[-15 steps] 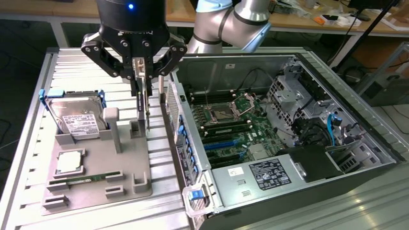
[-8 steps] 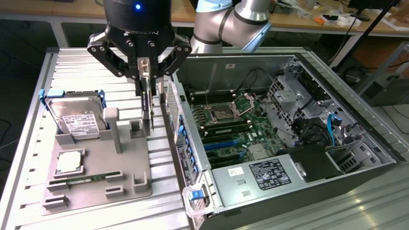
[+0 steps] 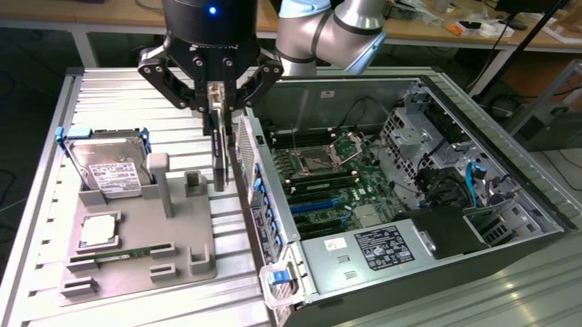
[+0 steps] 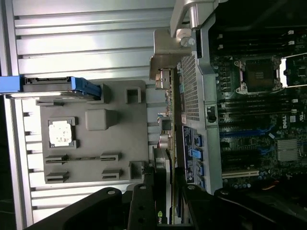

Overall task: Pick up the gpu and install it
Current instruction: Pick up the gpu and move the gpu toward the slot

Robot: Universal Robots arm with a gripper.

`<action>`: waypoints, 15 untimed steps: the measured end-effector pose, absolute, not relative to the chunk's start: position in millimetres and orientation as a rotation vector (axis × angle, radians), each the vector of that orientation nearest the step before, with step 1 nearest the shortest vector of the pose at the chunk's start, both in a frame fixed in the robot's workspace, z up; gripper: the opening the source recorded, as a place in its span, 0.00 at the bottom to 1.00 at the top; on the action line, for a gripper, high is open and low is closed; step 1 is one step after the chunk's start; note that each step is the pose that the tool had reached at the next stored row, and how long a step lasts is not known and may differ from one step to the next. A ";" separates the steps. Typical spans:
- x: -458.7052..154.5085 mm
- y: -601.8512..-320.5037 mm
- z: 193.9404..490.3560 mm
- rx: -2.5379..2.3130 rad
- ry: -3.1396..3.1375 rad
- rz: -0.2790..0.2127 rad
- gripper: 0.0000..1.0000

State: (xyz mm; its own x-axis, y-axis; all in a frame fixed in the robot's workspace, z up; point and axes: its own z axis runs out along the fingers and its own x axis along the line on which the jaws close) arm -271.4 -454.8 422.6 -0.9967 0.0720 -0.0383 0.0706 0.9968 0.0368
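The gpu (image 3: 220,153) hangs upright and edge-on, a thin dark card, just above the grey fixture tray (image 3: 136,272) and right beside the computer case's perforated rear wall (image 3: 245,146). My gripper (image 3: 218,102) is shut on the card's upper edge, one black finger on each face. In the wrist view the gpu (image 4: 164,139) runs away from my gripper (image 4: 165,203), with its silver end bracket (image 4: 162,72) at the far end. It lines up between the tray and the case wall. The motherboard (image 3: 332,180) lies open inside the case, towards the exterior view's right of the card.
On the fixture tray sit a silver hard drive (image 3: 109,167) in blue clips, a CPU (image 3: 98,230) and a green RAM stick (image 3: 123,255). Two grey posts (image 3: 159,177) stand close to the card. The open case (image 3: 509,225) holds a drive cage, cables and a power supply (image 3: 369,252).
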 end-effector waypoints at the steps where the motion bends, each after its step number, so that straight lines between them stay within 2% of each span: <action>1: -269.8 -454.8 422.6 0.111 3.099 0.055 0.27; 15: -248.7 -454.9 422.6 0.111 3.099 0.055 0.27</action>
State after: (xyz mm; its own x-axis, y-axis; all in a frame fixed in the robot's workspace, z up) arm -248.7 -454.9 422.6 -0.9967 0.0720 -0.0384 0.0706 0.9968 0.0369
